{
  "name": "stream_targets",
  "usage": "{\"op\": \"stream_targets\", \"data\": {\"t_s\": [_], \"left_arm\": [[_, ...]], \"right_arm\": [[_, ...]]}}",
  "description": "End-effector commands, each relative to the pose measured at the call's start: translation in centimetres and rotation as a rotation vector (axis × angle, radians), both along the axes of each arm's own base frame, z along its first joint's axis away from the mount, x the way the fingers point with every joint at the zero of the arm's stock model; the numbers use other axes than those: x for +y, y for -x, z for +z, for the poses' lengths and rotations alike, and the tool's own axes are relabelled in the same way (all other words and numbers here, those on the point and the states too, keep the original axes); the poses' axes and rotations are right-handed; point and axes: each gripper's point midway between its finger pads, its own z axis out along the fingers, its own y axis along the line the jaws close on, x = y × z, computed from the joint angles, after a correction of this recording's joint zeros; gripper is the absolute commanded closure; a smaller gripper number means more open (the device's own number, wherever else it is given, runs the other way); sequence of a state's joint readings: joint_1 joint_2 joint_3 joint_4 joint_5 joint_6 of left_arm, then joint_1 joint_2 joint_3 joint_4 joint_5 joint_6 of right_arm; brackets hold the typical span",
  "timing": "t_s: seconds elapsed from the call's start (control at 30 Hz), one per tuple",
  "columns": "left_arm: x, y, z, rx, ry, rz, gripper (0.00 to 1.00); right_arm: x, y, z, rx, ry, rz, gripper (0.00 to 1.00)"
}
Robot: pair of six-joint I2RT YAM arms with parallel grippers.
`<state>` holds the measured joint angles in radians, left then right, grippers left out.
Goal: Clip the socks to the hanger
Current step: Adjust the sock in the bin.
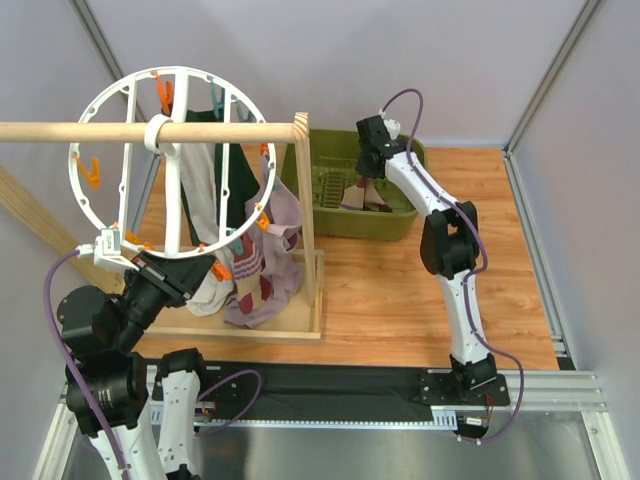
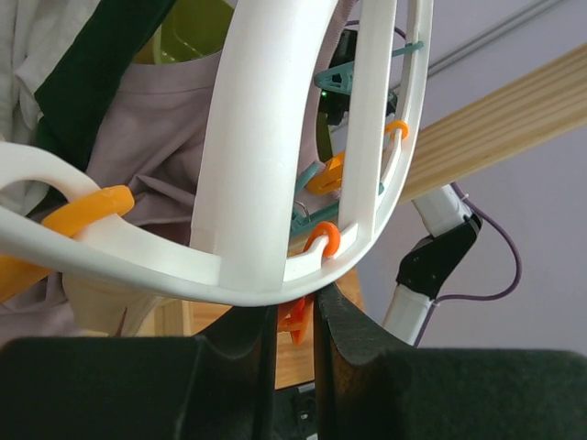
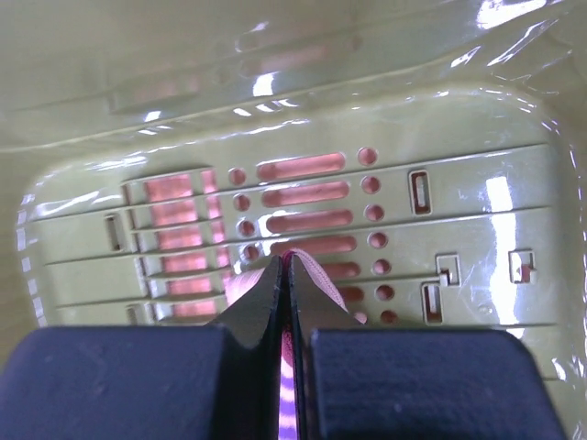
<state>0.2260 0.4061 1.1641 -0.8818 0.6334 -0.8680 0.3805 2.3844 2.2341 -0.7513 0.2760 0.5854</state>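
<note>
Sock (image 3: 312,269) mostly hidden: thin pink strip pinched in closed right gripper (image 3: 284,266), inside green basket (image 3: 459,137). Left gripper (image 2: 295,307) nearly closed under white hanger (image 2: 257,137) rim, orange clip (image 2: 293,323) in gap; grip unclear.

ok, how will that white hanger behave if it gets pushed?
Probably not staying put: the hanger hangs from the wooden rod by its top loop, so it would likely swing or turn. Its plastic looks stiff, unlikely to flex. The left hand seems to pinch an orange clip on it, which may steady it.
</note>
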Motion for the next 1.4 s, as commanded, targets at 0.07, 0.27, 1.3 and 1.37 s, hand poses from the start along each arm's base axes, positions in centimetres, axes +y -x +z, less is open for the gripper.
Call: {"op": "stream_targets", "data": {"t_s": [0.07,0.27,1.3,1.37], "left_arm": [[-0.5,0.8,-3.7,0.188,0.037,-0.03,1.0],[-0.6,0.8,-3.8,0.189,0.031,-0.046,1.0],[-1.0,2.6,-3.6,0.177,-0.017,-0.066,1.0],[-1.0,2.6,-3.6,0.179,-0.019,-0.067,1.0]], "right_arm": [[1.2,0.7,5.9,-0.111,-0.069,0.016,1.0],[-0.1,-2.0,11.5,-0.241,-0.078,-0.005,1.0],[-8.5,-3.7,2.6,-0.076,0.051,-0.193,0.41],[-8.7,-2.8,3.3,-0.067,0.085,-0.173,0.25]]}}
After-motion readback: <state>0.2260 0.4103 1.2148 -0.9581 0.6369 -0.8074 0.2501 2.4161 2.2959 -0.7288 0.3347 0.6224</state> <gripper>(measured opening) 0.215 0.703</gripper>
